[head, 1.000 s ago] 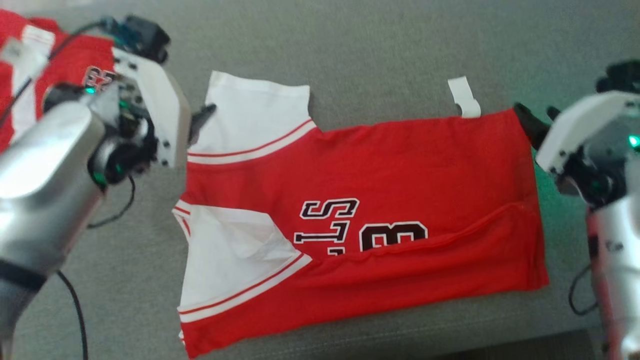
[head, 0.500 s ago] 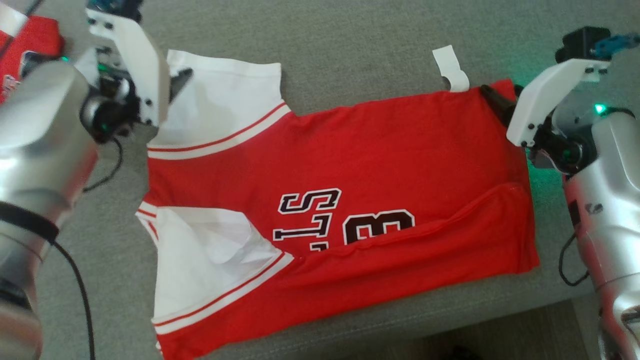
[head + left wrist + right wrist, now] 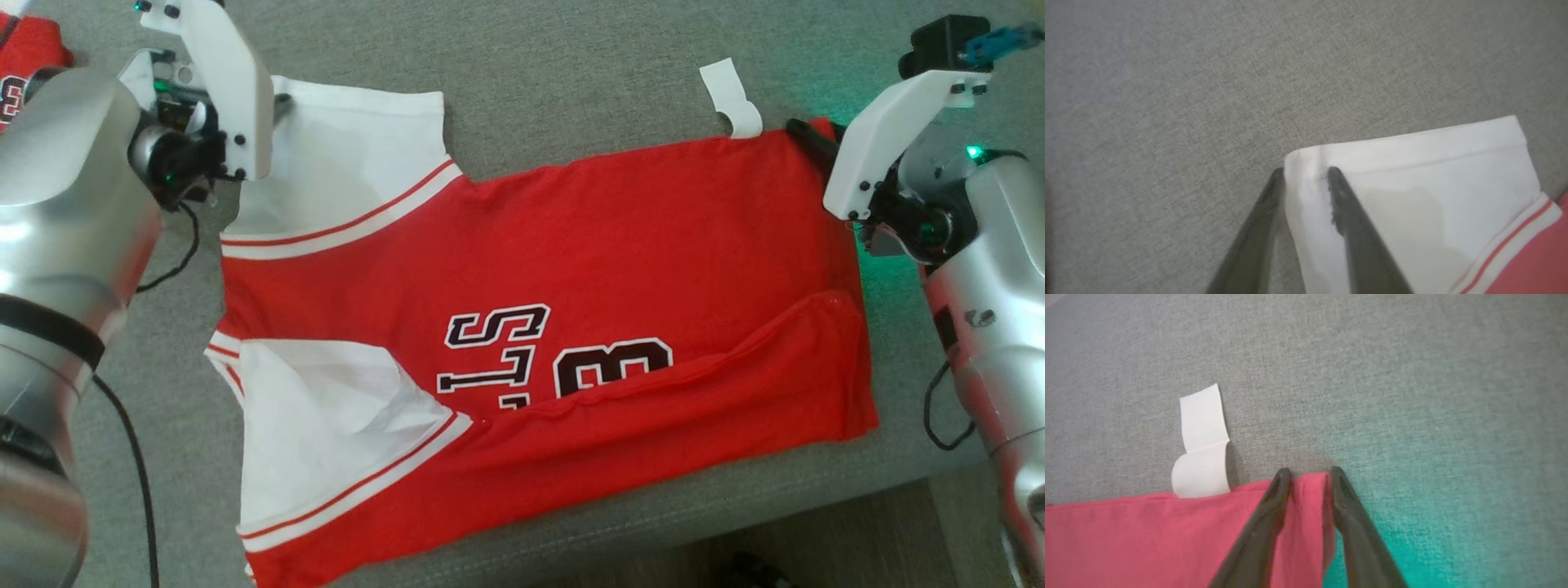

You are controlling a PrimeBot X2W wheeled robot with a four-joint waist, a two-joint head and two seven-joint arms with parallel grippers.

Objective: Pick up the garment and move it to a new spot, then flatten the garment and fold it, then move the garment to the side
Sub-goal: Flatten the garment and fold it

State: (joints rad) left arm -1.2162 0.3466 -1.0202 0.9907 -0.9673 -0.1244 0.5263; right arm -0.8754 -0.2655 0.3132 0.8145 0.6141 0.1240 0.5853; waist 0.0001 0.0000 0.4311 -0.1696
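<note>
Presently the jersey [image 3: 571, 261] lies flat on grey upholstery [image 3: 571, 65]; left gripper [image 3: 1305, 173] is closing on its white sleeve corner [image 3: 1306, 161], right gripper [image 3: 1310, 473] its red hem corner [image 3: 1310, 486]. Recommend raising both corners evenly, keeping that edge taut.

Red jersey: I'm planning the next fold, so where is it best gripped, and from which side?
Probably the jersey by its two far corners: white sleeve corner for the left gripper, red hem corner for the right gripper, each coming low from its own outer end. Those corners lie free on the grey surface, and the fingers straddle them.
</note>
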